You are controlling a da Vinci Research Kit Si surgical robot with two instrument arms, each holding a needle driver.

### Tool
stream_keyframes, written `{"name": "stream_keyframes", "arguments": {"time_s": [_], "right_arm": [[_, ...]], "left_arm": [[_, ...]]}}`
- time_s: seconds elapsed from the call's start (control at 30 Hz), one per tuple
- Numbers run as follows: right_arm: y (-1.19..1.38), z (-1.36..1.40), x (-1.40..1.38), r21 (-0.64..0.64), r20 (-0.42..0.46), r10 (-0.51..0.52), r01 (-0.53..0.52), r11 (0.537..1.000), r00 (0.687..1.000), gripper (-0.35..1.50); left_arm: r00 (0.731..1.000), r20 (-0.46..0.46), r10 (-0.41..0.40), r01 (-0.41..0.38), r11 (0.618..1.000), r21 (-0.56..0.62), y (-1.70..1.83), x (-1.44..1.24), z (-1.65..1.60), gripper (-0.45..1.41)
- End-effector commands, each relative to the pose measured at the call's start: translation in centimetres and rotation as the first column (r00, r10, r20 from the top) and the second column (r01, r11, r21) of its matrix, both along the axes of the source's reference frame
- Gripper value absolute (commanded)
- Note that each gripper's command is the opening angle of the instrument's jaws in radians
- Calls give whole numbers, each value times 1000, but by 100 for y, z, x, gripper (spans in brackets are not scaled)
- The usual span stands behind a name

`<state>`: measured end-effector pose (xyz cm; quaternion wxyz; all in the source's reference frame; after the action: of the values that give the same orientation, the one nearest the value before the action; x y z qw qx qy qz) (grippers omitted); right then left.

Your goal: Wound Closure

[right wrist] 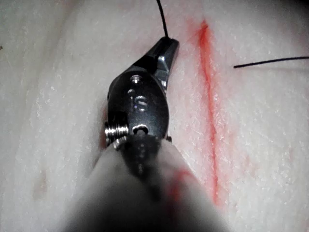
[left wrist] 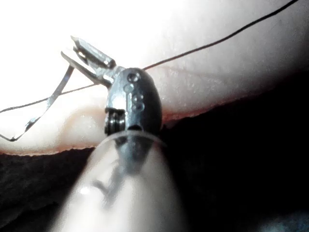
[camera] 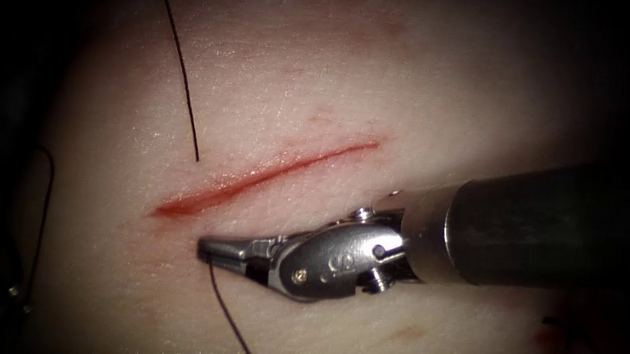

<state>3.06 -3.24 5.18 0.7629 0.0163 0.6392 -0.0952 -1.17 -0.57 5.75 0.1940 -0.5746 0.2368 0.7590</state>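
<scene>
**Grippers at the cut**

Right gripper [camera: 224, 252], pressed together on the thread [camera: 235, 324], lies just beside the cut [camera: 265, 176] in the tissue [camera: 417, 79], near one end. Left gripper [left wrist: 86, 54] pinches the needle [left wrist: 46, 108] near one end, clear of tissue. Risk, by judgement: a pull could drag the free thread end out. The endoscope shows the whole cut.

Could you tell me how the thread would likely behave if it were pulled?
Probably floppy: the thread curves loosely from the right hand, shut on it. Likely light, lying flat on the tissue. Left hand holds the needle.
</scene>
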Motion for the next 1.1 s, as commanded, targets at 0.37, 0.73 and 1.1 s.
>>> {"name": "stream_keyframes", "arguments": {"time_s": [0.37,0.73,1.1], "right_arm": [[-88,-25,-36,-9,14,-183,184,983,983,-35],[-144,-33,-57,60,60,-367,364,930,928,-35],[-179,-28,-67,170,72,-513,496,852,856,-35]], "left_arm": [[1000,0,1,-1,1000,4,-7,-11,7,-45],[1000,0,1,-1,1000,3,-8,-10,7,-45],[1000,0,1,-1,1000,3,-8,-11,8,-45]]}}
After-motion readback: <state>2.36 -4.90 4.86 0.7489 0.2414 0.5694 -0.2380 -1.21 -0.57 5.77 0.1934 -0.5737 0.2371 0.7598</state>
